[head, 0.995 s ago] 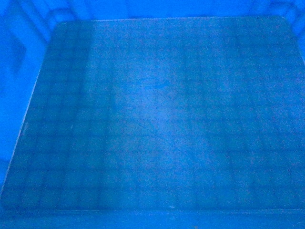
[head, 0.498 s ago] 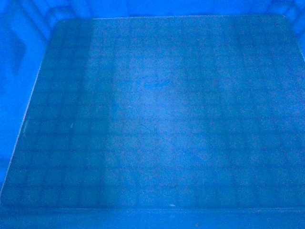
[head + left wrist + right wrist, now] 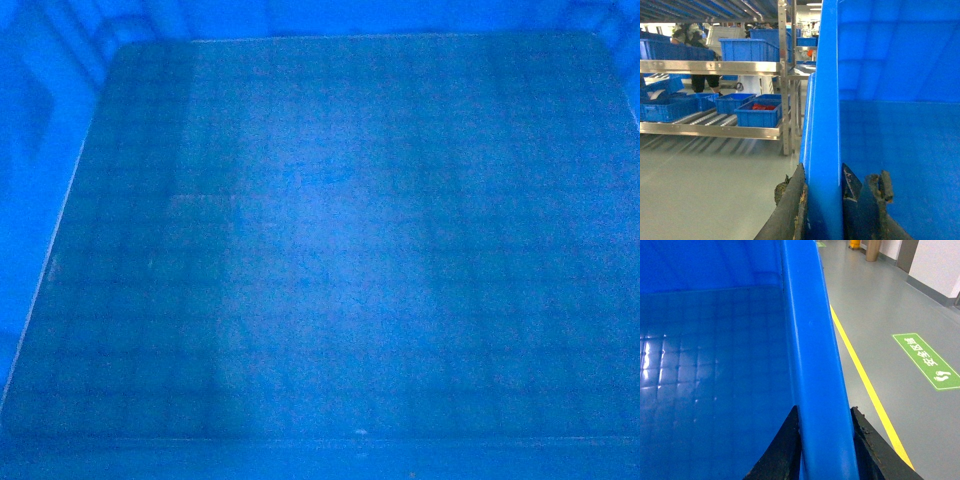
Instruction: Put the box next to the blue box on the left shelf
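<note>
The box [image 3: 330,250] is a large bright-blue crate, and its grid-ribbed floor fills the whole head view. In the left wrist view my left gripper [image 3: 824,200] is shut on the box's left wall [image 3: 825,100], one finger outside and one inside. My right gripper [image 3: 825,440] is shut on the opposite wall's rim [image 3: 810,355] in the same way. The box hangs above the floor between the two grippers. To the left stands a metal shelf [image 3: 710,67] with several blue boxes, one [image 3: 757,112] holding red items. I cannot tell which is the task's blue box.
Bare grey floor [image 3: 705,190] lies between me and the shelf. A shelf upright [image 3: 785,75] stands close to the box's left wall. On the right, a yellow floor line [image 3: 865,380] and a green footprint sign [image 3: 927,360] mark an aisle. Another robot [image 3: 695,40] stands behind the shelf.
The box's floor fills the head view as before. Only the sheen on it has shifted slightly.
</note>
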You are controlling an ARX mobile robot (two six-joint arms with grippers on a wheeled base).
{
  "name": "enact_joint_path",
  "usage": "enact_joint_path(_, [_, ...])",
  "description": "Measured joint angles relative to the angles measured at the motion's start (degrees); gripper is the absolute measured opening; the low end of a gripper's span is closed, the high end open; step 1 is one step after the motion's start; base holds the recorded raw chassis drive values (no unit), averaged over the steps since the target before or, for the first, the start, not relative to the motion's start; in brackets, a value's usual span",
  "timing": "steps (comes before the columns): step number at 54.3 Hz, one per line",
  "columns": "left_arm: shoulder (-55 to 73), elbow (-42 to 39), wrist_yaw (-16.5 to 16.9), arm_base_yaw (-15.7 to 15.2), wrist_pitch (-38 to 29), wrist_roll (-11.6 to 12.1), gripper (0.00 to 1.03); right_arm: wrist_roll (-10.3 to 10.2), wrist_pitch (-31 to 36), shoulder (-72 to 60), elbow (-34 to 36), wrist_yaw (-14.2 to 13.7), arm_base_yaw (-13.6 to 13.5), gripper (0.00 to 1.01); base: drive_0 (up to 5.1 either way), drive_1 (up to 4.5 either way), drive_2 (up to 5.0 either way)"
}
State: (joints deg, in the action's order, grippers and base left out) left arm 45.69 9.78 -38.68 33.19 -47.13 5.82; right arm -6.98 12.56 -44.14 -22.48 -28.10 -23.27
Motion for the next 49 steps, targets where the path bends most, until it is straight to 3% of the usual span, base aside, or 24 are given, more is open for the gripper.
enact_joint_path(49, [0.0, 0.0, 0.0, 0.0, -0.1, 0.0, 0.13, 0.0, 0.1, 0.0, 0.0, 0.0, 0.0, 0.20, 0.0, 4.30, -4.3])
